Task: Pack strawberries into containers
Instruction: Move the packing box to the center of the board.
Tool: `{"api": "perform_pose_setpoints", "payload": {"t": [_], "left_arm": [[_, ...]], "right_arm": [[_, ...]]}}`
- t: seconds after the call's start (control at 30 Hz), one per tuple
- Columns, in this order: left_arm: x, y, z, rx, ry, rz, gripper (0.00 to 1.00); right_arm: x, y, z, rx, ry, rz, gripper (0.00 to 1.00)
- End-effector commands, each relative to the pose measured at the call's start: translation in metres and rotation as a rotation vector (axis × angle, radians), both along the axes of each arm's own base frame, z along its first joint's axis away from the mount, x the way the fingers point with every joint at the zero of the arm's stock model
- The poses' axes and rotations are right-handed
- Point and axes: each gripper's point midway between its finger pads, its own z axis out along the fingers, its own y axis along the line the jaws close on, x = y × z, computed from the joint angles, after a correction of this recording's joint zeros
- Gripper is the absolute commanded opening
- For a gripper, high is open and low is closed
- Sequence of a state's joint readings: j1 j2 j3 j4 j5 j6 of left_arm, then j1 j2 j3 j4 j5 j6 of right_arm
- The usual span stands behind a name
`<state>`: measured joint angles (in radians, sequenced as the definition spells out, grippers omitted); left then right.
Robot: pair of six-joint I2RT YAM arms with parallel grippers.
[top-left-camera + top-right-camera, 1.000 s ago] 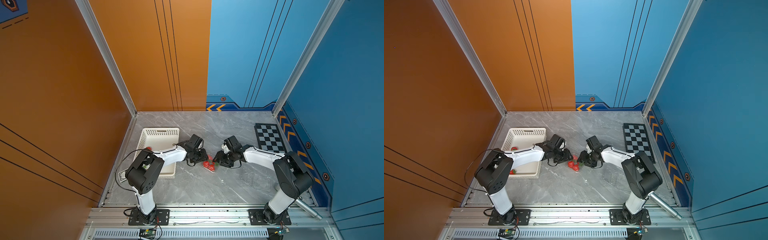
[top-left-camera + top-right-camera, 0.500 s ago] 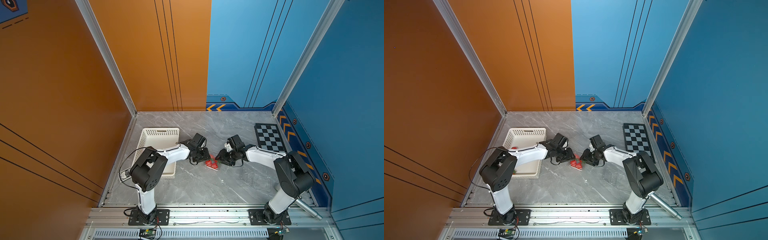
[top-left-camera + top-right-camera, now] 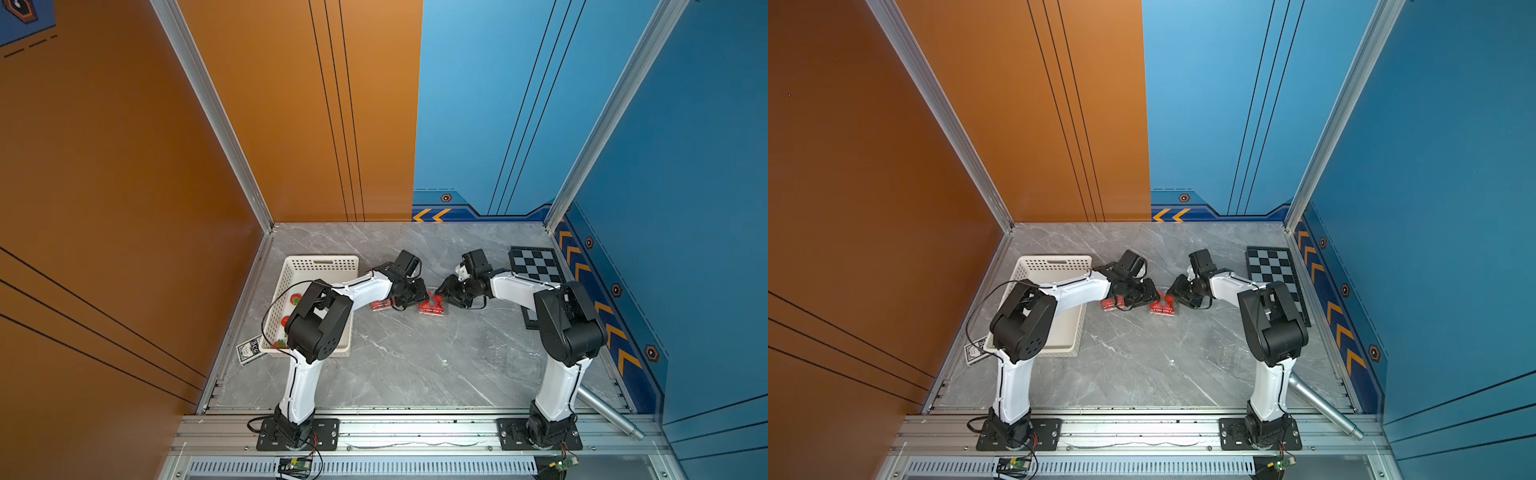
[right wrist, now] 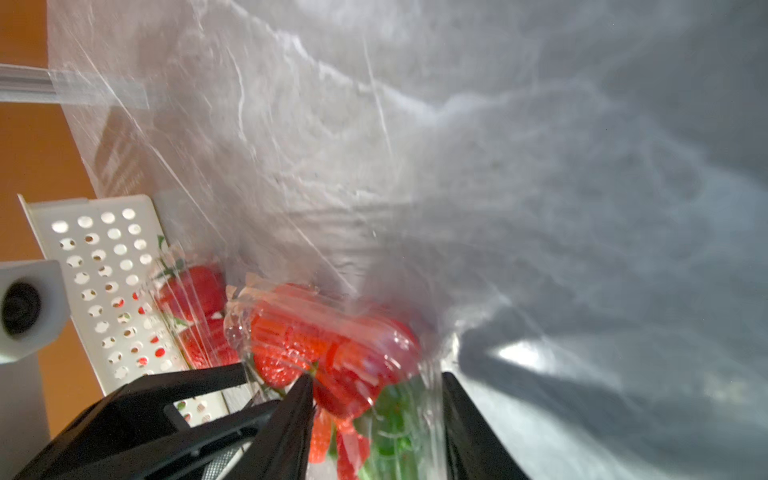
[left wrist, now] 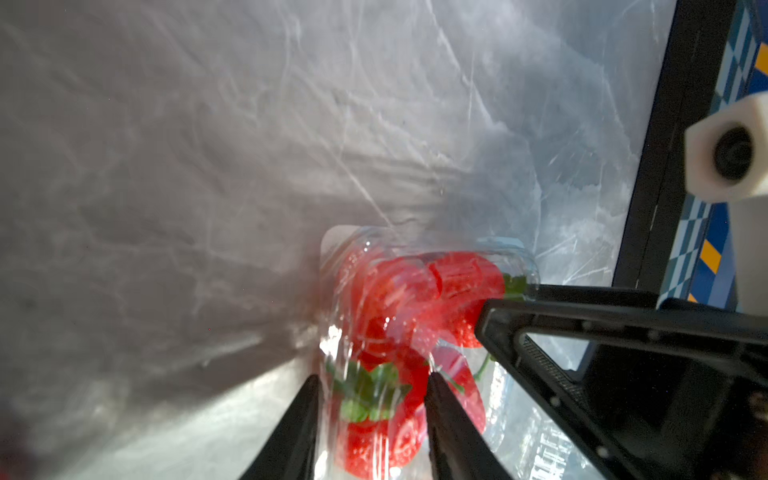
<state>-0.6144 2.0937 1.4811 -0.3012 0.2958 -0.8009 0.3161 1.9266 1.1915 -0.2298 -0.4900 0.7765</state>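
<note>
The filled container [image 3: 431, 306] lies mid-desk [image 3: 415, 374], with its strawberries [image 5: 415, 291] inside, between both tools. The left tool [image 5: 372, 386] stands part-open with its jaws against the container's left end and appears to clamp it. The right tool [image 4: 374, 382] straddles the right end, also part-open; whether it presses cannot be told. A second filled box [image 3: 380, 305] lies just left. The step in hand is probably lid closure. The next move calls for even pressure without crushing the fruit, then a return to the basket [image 3: 320, 262], where loose berries [image 3: 296, 298] remain.
</note>
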Motion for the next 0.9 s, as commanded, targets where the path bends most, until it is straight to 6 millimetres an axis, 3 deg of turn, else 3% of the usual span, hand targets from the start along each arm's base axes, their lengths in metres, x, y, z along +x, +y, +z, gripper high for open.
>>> {"api": "perform_pose_setpoints", "payload": {"t": [0.0, 0.13, 0.4, 0.67, 0.87], "left_arm": [[0.008, -0.001, -0.022, 0.025, 0.042, -0.019, 0.42], [0.035, -0.001, -0.020, 0.006, 0.018, 0.000, 0.43], [0.048, 0.001, 0.002, 0.005, -0.054, 0.001, 0.70], [0.050, 0.014, 0.017, 0.003, -0.104, 0.033, 0.69], [0.050, 0.018, 0.022, 0.004, -0.114, 0.037, 0.70]], "right_arm": [[0.009, 0.013, -0.002, 0.029, 0.013, 0.050, 0.50], [0.030, 0.017, 0.001, 0.029, -0.024, 0.056, 0.56], [0.050, 0.009, 0.029, 0.014, -0.104, 0.078, 0.70], [0.047, -0.014, 0.051, -0.034, -0.167, 0.068, 0.78], [0.042, -0.021, 0.049, -0.042, -0.157, 0.066, 0.78]]}}
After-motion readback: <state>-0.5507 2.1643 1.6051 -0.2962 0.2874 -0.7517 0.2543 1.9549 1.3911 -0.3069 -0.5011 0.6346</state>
